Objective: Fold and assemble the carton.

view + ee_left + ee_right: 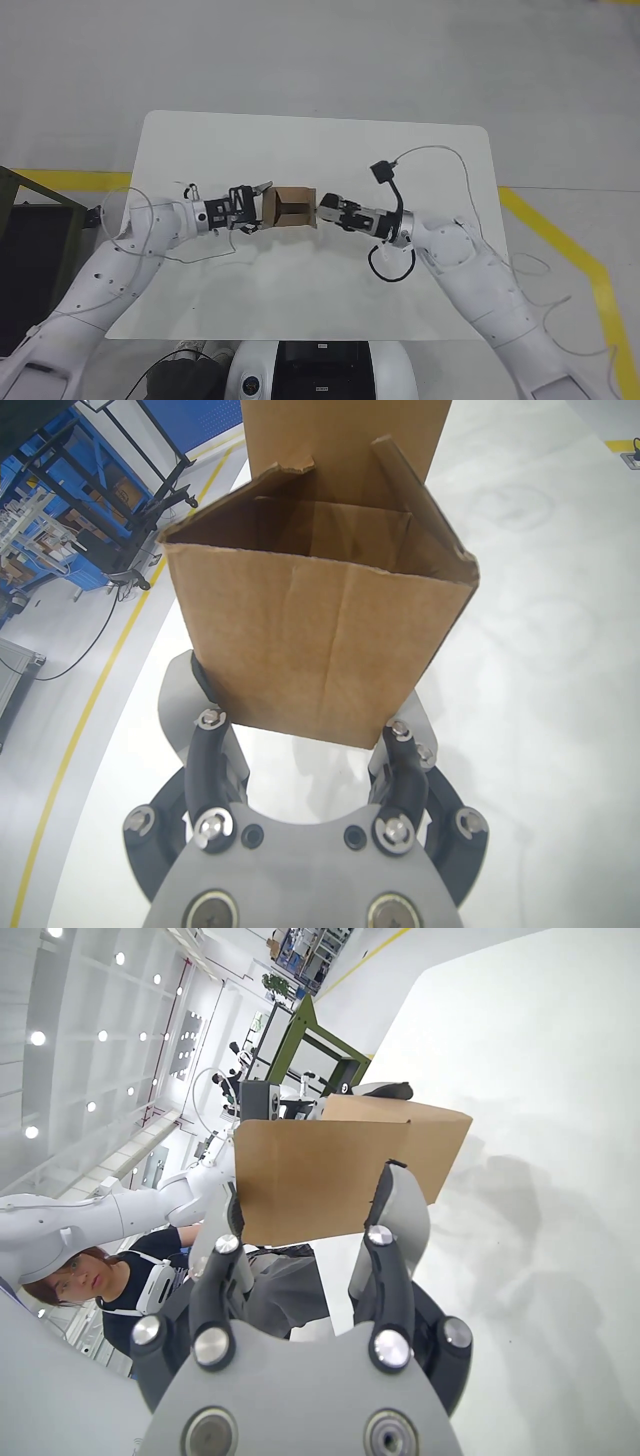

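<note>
A small brown carton is above the middle of the white table, held between both arms. In the left wrist view its tube is open-ended, with a long flap standing at the far end. My left gripper is closed on the carton's near end, and its finger pads grip opposite side walls. My right gripper is open at the opposite end, its fingers lying against a flat flap of the carton.
A grey cable loops over the table from the right arm. A dark cabinet stands off the table's left edge. Yellow floor lines run beside the table. The table surface below the carton is bare.
</note>
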Motion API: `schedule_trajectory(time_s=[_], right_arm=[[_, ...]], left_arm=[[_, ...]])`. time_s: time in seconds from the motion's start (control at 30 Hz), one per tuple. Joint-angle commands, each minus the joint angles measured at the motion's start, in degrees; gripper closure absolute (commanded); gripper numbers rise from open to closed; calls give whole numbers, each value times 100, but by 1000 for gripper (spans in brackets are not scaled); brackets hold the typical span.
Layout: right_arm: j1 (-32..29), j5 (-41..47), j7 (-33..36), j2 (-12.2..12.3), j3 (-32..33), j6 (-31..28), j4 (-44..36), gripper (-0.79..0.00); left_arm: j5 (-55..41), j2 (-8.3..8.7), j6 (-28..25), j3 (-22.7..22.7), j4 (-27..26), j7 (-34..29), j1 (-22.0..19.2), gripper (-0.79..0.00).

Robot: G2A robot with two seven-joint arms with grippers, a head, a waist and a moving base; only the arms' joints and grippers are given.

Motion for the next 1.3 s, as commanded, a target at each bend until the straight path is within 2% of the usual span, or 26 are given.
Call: schedule_trajectory(time_s=[0.0, 0.1, 0.4, 0.7, 0.73, 0.8, 0.9, 1.27], right_arm=[[29, -95, -5, -9, -38, 85, -13, -425], [43, -182, -25, -25, -103, 186, -55, -348], [79, -754, -82, -45, -245, 665, -387, -342], [136, -1264, -273, -92, -409, 1168, -650, -388], [144, -1291, -295, -98, -422, 1206, -662, -400], [153, -1361, -340, -109, -445, 1278, -706, -474], [151, -1550, -403, -115, -466, 1457, -797, -505], [93, -2770, -571, -113, -562, 2452, -1449, -468]], left_arm=[[15, -6, 16, 7, 7, -24, -3, -262], [51, -13, 52, 11, 2, -59, -12, -265], [138, -43, 81, 53, -14, -215, -69, -271], [140, -78, 83, 85, -100, -407, -112, -280], [141, -81, 75, 87, -110, -427, -114, -277], [144, -85, 78, 84, -125, -452, -116, -277], [130, -91, 80, 75, -129, -491, -111, -277], [69, -127, 62, 84, -149, -681, -134, -283]])
